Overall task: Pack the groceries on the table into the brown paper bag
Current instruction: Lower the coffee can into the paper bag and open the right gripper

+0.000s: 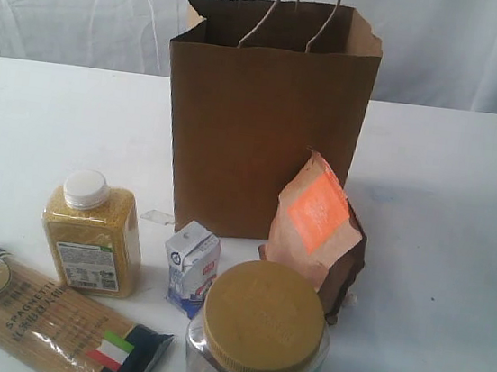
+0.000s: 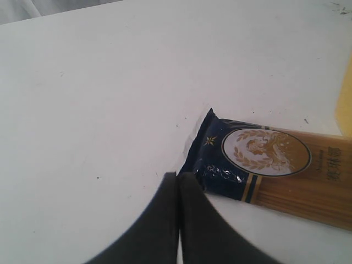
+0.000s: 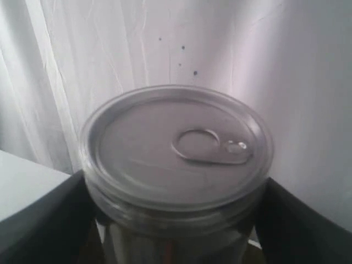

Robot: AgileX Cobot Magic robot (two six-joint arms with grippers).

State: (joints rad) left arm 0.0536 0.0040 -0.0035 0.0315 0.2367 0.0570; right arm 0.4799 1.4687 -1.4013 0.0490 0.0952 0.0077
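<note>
The brown paper bag (image 1: 265,125) stands open at the back of the table (image 1: 438,264). In front of it are the brown-orange pouch (image 1: 315,231), the small white-blue carton (image 1: 191,265), the clear jar with mustard lid (image 1: 258,332), the yellow-grain bottle (image 1: 92,239) and the spaghetti pack (image 1: 43,310). My left gripper (image 2: 177,179) is shut and empty, its tips just off the dark end of the spaghetti pack (image 2: 286,176). My right gripper (image 3: 173,214) is shut on the can (image 3: 176,148), one finger on each side, its pull-tab lid facing the camera. Neither gripper shows in the exterior view.
A white curtain (image 1: 72,1) hangs behind the table. The bag's cord handles (image 1: 288,14) stand up over its open mouth. The bottle's yellow edge (image 2: 345,104) shows beside the spaghetti in the left wrist view.
</note>
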